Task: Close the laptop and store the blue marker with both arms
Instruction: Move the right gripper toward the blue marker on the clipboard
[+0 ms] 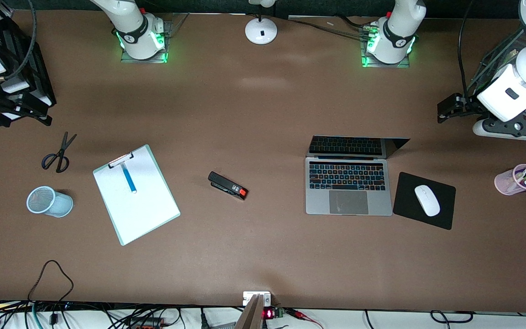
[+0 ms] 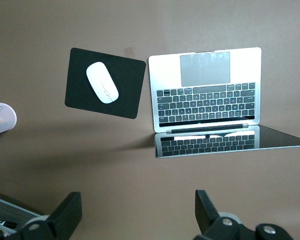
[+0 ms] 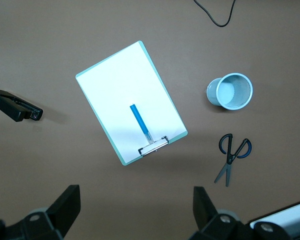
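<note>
Nothing of the task is done yet; both arms wait at the table's two ends, so the step in hand is the first approach.

I take the black and red stapler [image 1: 228, 185] as landmark. Slightly nearer to the front camera than the stapler, toward the left arm's end, stands the slim silver-grey laptop [image 1: 349, 187] with its lid still up and the keys lit; just beside it lies the black mouse pad [image 1: 441, 214] with a white mouse [image 1: 427, 200] on it. Toward the right arm's end from the stapler lies a white clipboard with a pale green edge [image 1: 144, 214], and the short light-blue marker [image 1: 128, 178] rests on its paper, near the clip. Further toward that end stands a light-blue mesh cup [image 1: 49, 201], and black scissors [image 1: 59, 153] lie a little farther from the camera than the stapler.

The left gripper [image 2: 137, 215] hangs above the table near the laptop's lid, jaws wide apart and empty. The right gripper [image 3: 135, 212] hangs over the table near the clipboard, also spread and empty.

Next, I judge, the left gripper must come to the lid's upper edge and push it down, while the right one descends with its jaws across the marker. The mesh cup seems the likely place for storing.
</note>
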